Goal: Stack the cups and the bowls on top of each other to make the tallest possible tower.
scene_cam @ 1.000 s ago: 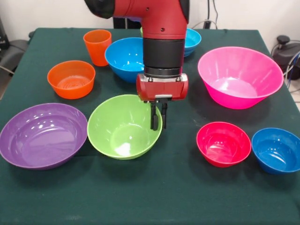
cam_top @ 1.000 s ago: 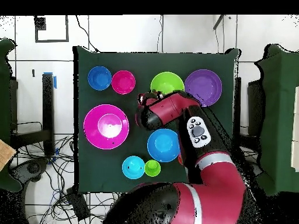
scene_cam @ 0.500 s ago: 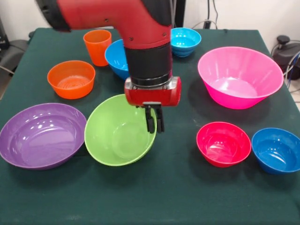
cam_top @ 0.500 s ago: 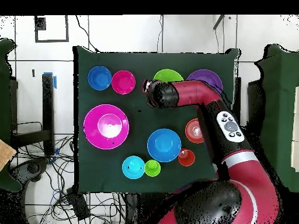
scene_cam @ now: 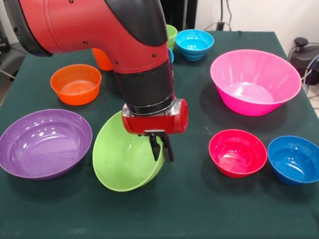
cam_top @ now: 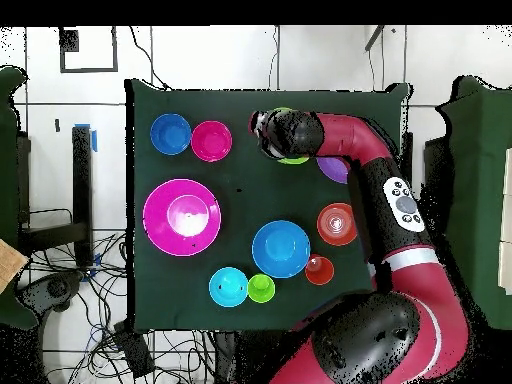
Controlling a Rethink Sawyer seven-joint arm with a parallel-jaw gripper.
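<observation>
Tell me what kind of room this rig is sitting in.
Probably a robotics lab or test cell, not a home. A table under dark green cloth holds only bright plastic bowls and cups, such as the pink bowl. Loose cables trail over a pale tiled floor beside it.

Toward the front middle of the counter (scene_cam: 199, 209), tilted bowl (scene_cam: 122, 159), with fingers (scene_cam: 156, 147) astride its right rim. Just left of it, shallow bowl (scene_cam: 45, 143); behind that, medium bowl (scene_cam: 76, 83). Right of the tilted bowl, inner small bowl (scene_cam: 238, 152) and outer small bowl (scene_cam: 294, 159), side by side. Behind those, huge bowl (scene_cam: 255, 82). At the far edge, back small bowl (scene_cam: 194, 43), with far cup (scene_cam: 171, 35) just to its left. Right of the medium bowl, hidden cup (scene_cam: 102, 60), mostly behind the arm (scene_cam: 99, 25).
</observation>
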